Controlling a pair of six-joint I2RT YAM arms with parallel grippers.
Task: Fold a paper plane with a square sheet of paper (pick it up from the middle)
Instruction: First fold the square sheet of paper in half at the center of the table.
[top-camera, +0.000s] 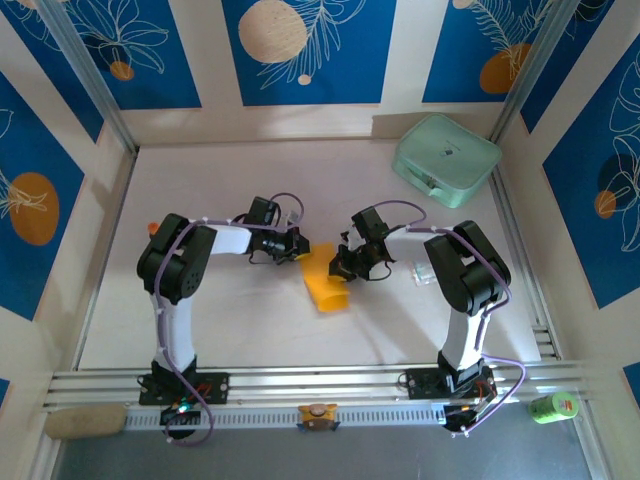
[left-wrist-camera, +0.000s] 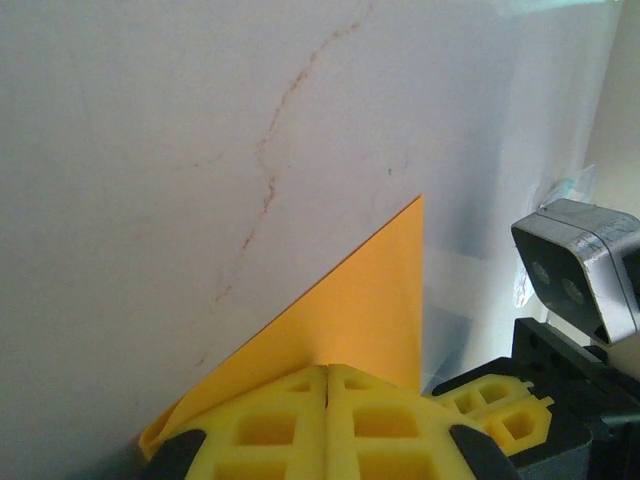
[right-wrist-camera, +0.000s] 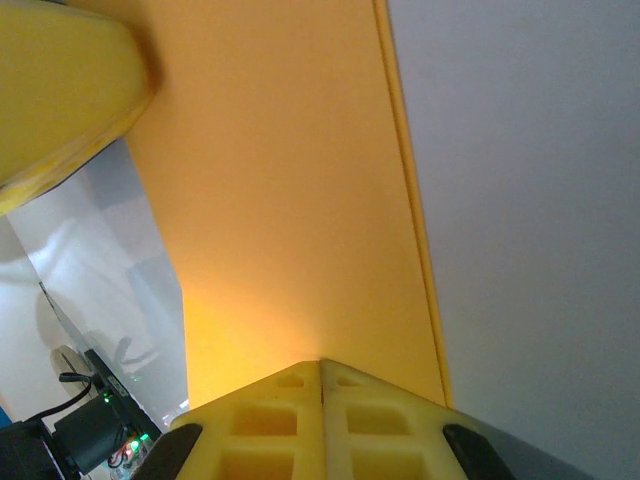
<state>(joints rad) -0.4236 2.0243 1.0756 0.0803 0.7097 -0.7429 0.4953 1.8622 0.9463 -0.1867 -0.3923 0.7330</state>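
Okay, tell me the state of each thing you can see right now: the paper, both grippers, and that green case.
square sheet of paper: folded over, not yet a plane, between the two grippers.
left gripper: shut, tips against the sheet.
right gripper: shut, tips against the sheet.
mint-green case: closed, untouched.

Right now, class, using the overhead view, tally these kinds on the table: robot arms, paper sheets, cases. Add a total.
Robot arms: 2 (left arm, right arm)
Orange-yellow paper sheet: 1
Mint-green case: 1
Total: 4
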